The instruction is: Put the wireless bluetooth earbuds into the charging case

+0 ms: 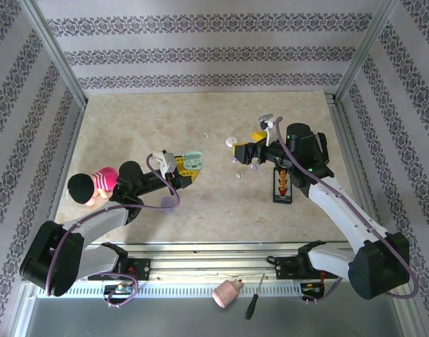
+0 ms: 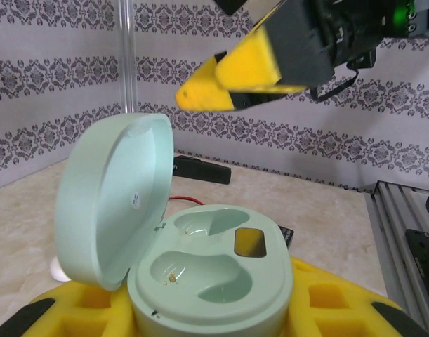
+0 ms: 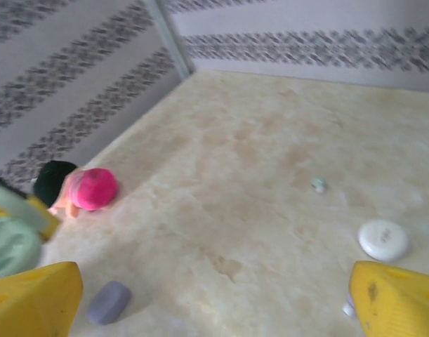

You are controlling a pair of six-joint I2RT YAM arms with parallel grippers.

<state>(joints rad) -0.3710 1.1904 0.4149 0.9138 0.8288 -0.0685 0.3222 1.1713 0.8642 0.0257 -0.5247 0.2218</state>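
Observation:
The mint green charging case (image 2: 213, 281) stands open, lid (image 2: 116, 200) tilted up at the back and both wells empty. My left gripper (image 1: 185, 167) is shut on it, yellow fingers (image 2: 340, 305) pressing its sides. My right gripper (image 1: 245, 146) hovers open to the right of the case, its yellow fingertips (image 3: 33, 303) wide apart with nothing between them; they hang above bare table. A mint earbud (image 3: 318, 184) lies alone on the table. Two lilac earbuds (image 1: 235, 161) lie just below the right gripper, another pale one (image 1: 236, 176) nearer me.
A closed white case (image 3: 384, 240) lies beside the right fingertip. A lilac case (image 1: 168, 203) sits by the left arm, and a pink doll (image 1: 95, 186) at the far left. A black board (image 1: 282, 186) lies under the right arm. Patterned walls surround the table.

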